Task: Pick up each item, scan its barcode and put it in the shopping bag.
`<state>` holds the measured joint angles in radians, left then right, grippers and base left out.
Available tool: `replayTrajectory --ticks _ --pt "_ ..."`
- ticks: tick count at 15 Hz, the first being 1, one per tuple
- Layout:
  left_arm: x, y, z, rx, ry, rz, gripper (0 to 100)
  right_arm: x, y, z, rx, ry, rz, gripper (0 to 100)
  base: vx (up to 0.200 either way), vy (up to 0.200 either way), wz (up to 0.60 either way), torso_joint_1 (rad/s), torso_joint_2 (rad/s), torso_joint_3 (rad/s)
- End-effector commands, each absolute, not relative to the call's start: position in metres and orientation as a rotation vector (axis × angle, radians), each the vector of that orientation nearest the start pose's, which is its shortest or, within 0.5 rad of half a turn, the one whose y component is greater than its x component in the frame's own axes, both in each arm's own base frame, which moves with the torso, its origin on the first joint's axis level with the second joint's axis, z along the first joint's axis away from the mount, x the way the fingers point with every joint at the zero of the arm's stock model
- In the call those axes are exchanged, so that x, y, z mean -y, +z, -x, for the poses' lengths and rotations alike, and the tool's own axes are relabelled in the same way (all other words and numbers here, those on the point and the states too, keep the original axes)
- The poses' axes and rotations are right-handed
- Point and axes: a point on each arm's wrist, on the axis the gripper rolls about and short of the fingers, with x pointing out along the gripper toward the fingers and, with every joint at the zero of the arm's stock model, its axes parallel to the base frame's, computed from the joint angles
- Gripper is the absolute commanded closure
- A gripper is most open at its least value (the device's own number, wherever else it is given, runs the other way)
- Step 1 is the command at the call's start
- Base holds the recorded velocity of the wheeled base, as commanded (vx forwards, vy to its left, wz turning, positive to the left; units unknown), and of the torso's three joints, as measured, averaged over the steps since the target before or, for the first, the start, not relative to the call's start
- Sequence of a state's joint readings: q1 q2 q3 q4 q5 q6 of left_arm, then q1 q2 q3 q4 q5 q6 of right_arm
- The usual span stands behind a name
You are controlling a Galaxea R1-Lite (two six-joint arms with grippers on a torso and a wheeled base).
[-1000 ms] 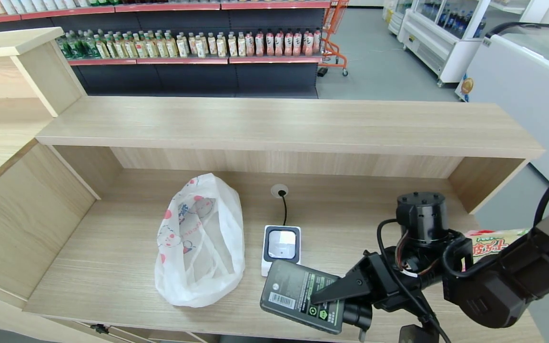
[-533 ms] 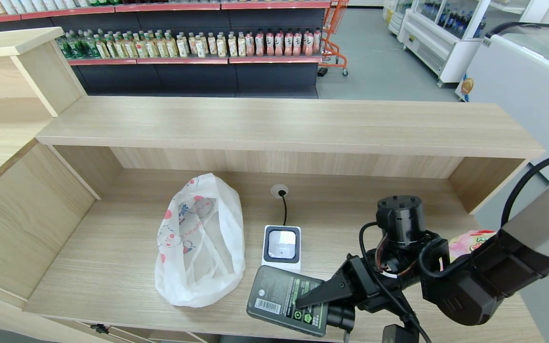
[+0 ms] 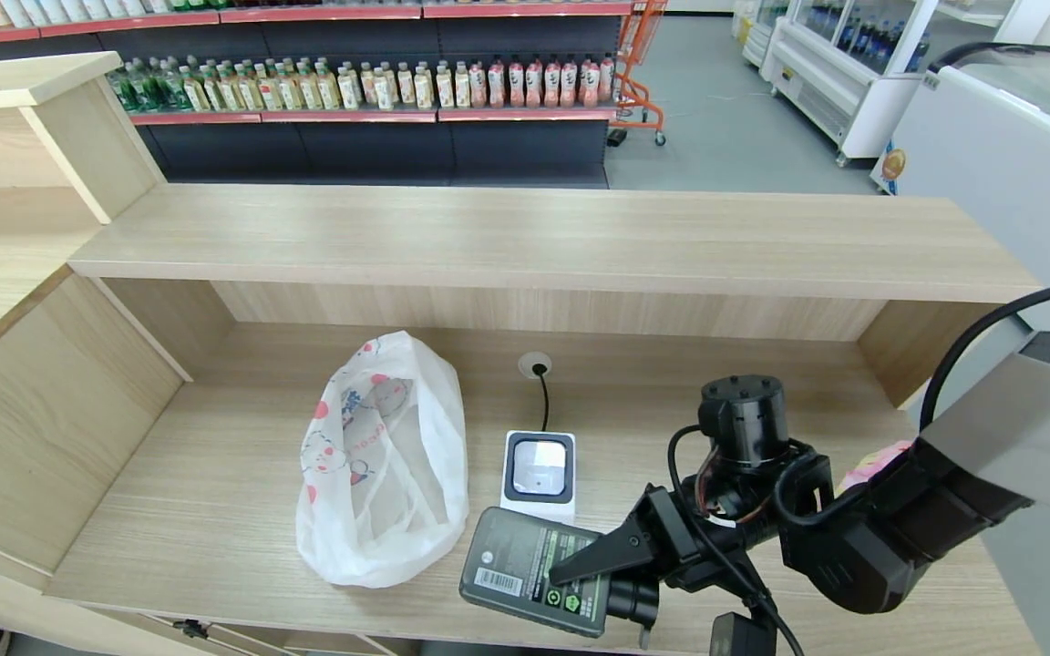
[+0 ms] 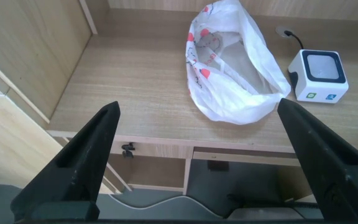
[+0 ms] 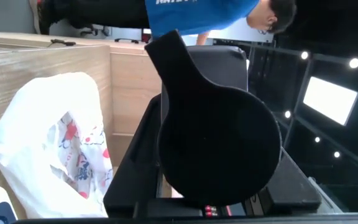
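A flat dark grey package (image 3: 525, 569) with a white barcode label facing up is held near the counter's front edge, just in front of the white scanner (image 3: 539, 466). My right gripper (image 3: 593, 583) is shut on the package's right end. The white shopping bag (image 3: 384, 465) with red prints lies left of the scanner, its mouth slack. In the left wrist view my left gripper (image 4: 197, 109) is open and holds nothing, back from the counter's front edge, with the shopping bag (image 4: 232, 68) and the scanner (image 4: 319, 74) beyond it. The right wrist view shows the bag (image 5: 48, 143).
A pink snack packet (image 3: 871, 465) lies on the counter's right side, mostly hidden behind my right arm. The scanner's black cable (image 3: 543, 401) runs to a hole at the back. A raised wooden shelf (image 3: 534, 237) overhangs the back of the counter (image 3: 179, 510).
My right gripper has carried the grey package a little to the left, just in front of the scanner. The arm now covers more of the pink packet.
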<state>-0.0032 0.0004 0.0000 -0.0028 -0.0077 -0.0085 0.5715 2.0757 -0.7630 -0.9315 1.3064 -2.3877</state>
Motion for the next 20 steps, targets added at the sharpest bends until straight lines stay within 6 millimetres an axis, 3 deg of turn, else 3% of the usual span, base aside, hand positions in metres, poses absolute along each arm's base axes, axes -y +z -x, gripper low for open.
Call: replayTrajectory --ticks 1,6,8,11,12,13,14,17,18,20 --pt "0.000 0.076 0.023 0.003 -0.011 0.009 0 -0.204 0.081 -0.277 1.805 1.223 1.382 100 0.000 0.000 0.00 0.000 0.00 0.000" --pt "0.000 0.076 0.023 0.003 -0.011 0.009 0 -0.204 0.081 -0.279 1.789 1.232 1.375 100 0.000 0.000 0.00 0.000 0.00 0.000" --pt "0.000 0.076 0.023 0.003 -0.011 0.009 0 -0.198 0.094 -0.274 1.730 1.267 1.341 100 0.000 0.000 0.00 0.000 0.00 0.000" --pt "0.000 0.076 0.023 0.003 -0.011 0.009 0 -0.148 0.139 -0.265 1.347 1.251 1.347 100 0.000 0.000 0.00 0.000 0.00 0.000" --pt "0.000 0.076 0.023 0.003 -0.011 0.009 0 -0.104 0.164 -0.246 1.004 1.127 1.342 100 0.000 0.000 0.00 0.000 0.00 0.000" --pt "0.000 0.076 0.023 0.003 -0.011 0.008 0 -0.077 0.165 -0.233 0.827 1.130 1.223 100 0.000 0.000 0.00 0.000 0.00 0.000" --pt "0.000 0.076 0.023 0.003 -0.011 0.009 0 -0.064 0.177 -0.228 0.712 1.117 1.101 100 0.000 0.000 0.00 0.000 0.00 0.000" --pt "0.000 0.076 0.023 0.003 -0.011 0.008 0 -0.060 0.210 -0.213 0.499 1.064 0.797 100 0.000 0.000 0.00 0.000 0.00 0.000" --pt "0.000 0.076 0.023 0.003 -0.011 0.009 0 -0.060 0.210 -0.207 0.339 1.009 0.605 100 0.000 0.000 0.00 0.000 0.00 0.000" --pt "0.000 0.076 0.023 0.003 -0.011 0.009 0 -0.060 0.201 -0.214 0.081 0.916 0.258 100 0.000 0.000 0.00 0.000 0.00 0.000"
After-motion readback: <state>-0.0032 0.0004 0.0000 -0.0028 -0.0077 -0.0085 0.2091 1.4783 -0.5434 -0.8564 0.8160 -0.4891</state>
